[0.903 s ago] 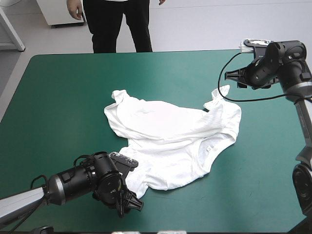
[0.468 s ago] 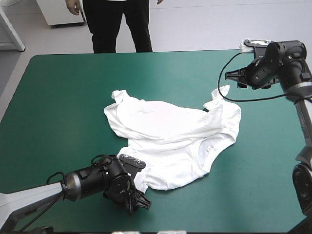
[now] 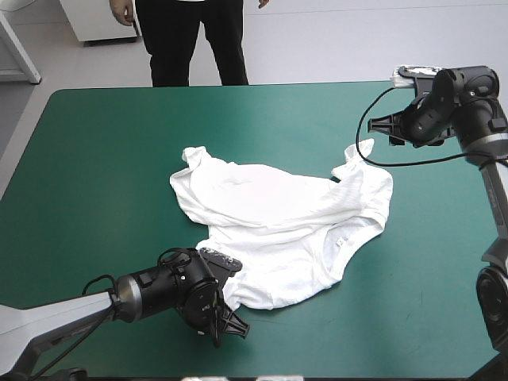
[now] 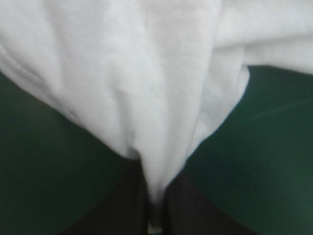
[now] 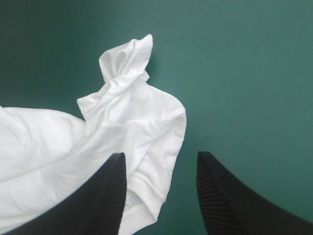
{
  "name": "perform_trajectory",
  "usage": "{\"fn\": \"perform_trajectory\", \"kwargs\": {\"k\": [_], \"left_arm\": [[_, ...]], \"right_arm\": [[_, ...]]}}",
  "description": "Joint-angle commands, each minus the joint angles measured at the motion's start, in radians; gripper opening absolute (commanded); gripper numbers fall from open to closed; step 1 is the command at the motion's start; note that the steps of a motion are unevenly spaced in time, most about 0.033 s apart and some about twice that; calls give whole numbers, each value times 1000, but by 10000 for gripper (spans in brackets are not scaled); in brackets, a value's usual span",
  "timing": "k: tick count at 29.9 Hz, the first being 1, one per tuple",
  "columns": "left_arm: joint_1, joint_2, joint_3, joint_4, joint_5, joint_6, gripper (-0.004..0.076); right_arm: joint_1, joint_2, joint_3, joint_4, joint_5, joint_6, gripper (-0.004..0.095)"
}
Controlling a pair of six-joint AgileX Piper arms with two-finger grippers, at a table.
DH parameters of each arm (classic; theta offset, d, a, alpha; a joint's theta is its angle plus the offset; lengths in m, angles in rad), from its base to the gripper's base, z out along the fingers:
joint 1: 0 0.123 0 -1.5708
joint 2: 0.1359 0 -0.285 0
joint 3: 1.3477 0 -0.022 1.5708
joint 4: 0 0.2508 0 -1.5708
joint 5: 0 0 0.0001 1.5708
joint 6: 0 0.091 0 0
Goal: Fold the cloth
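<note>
Left gripper [image 3: 225,329]: low over the table's near edge, at the T-shirt's [image 3: 278,210] near-left corner.
Left fingers [image 4: 122,208]: all but pressed together, pinching a fold of the white cloth. Wrist view shows the cloth running down into the slit between them and fanning out ahead over the cover.
T-shirt: mid-table, a bit right of centre, spread mostly flat but rumpled. Bunched sleeve at its far-left end, neck opening toward the near-right, near-left corner drawn to a point at the left gripper.
T-shirt, far-right corner [image 5: 128,63]: twisted up into a small peak, pointing at the right gripper.
Cover [image 3: 103,159]: teal-green, bare around the shirt on all sides.
Right gripper [image 3: 379,125]: far right of the table, just beyond the shirt's twisted corner, raised above the cover.
Right fingers [image 5: 105,196]: partly open, holding nothing. Shirt's hemmed edge lies under the gap, close to one finger; the peak sits ahead of the tips. Can't tell if that finger touches the cloth.
</note>
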Motion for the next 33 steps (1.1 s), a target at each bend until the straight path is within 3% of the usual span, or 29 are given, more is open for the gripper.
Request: {"fn": "perform_trajectory", "kwargs": {"k": [1,6,11,26,33], "left_arm": [[-4,44,25,-5,-106,-6,-10],[-4,44,25,-4,-106,-6,-10],[-4,42,25,-6,-104,-4,-10],[-4,42,18,-35,-93,15,-10],[-4,42,18,-39,-91,20,-10]], "right_arm": [[-8,-50,-29,-27,-12,0,428],[-8,-45,29,-24,-18,-10,442],[-8,3,87,10,-40,-41,517],[-73,219,86,22,-115,-44,519],[-84,288,86,102,-139,-53,519]]}}
